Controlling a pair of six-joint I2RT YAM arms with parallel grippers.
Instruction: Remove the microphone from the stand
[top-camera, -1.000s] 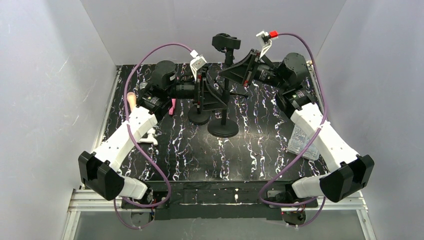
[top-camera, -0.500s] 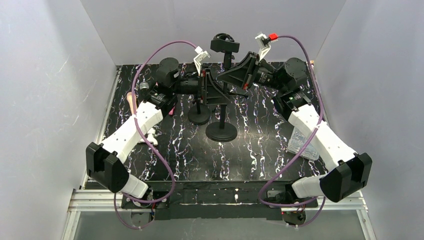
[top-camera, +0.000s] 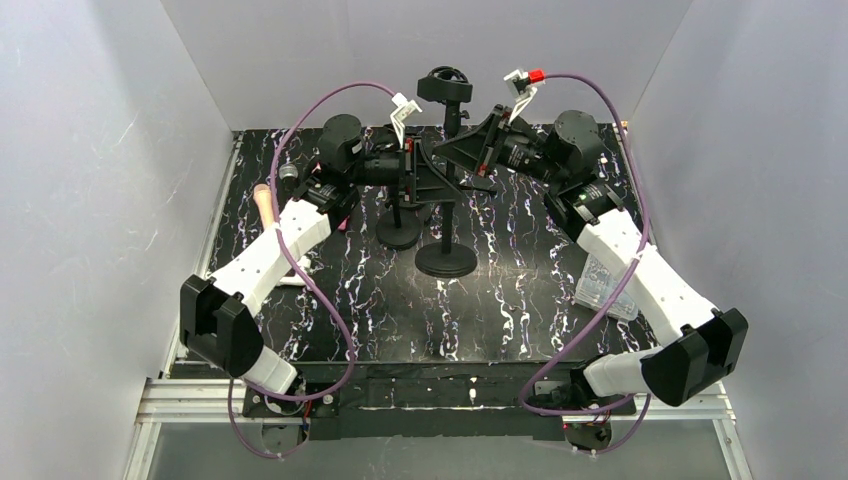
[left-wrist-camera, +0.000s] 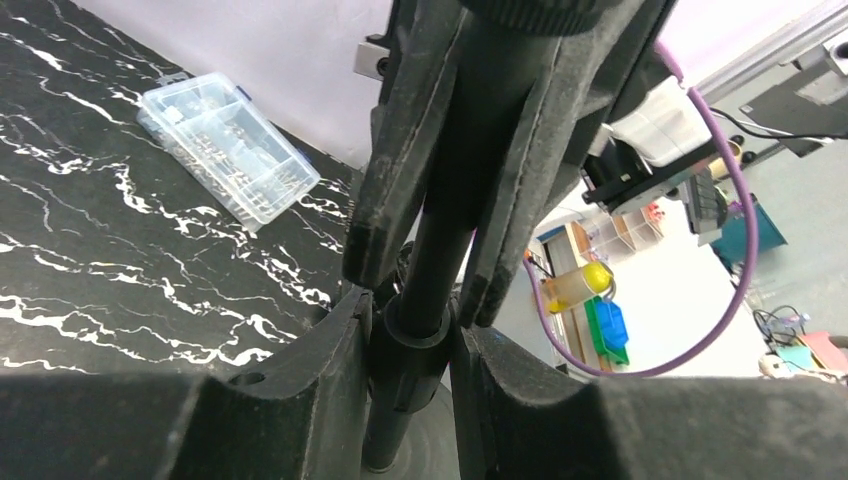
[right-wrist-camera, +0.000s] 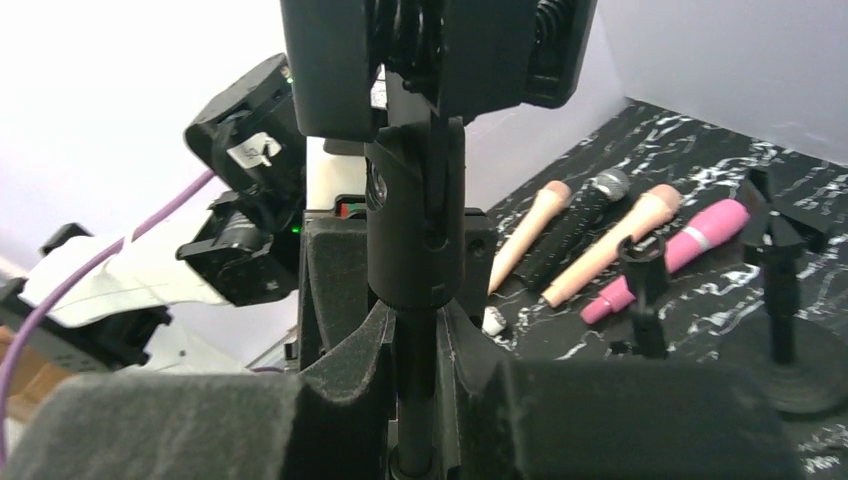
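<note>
Top of the stand (top-camera: 446, 259): microphone (top-camera: 445, 86), dark, still clipped. My left gripper (left-wrist-camera: 410, 325) has swung in this last second. Both now pinch the pole, right gripper (right-wrist-camera: 415, 330) higher up. Stand braced; mic itself not yet grasped.

The right gripper (right-wrist-camera: 415, 345) is at 6 o'clock. Its two soft fingers (right-wrist-camera: 340, 365) press on the thin black pole of the stand (right-wrist-camera: 413, 230), one on each side. The stand's clip (right-wrist-camera: 440, 60) is at 12 o'clock. At 3 o'clock, four mics (right-wrist-camera: 610, 240) lie side by side on the table (right-wrist-camera: 690, 130): two peach, one black, one pink. The left arm (right-wrist-camera: 240, 210) is at 9 o'clock.
</note>
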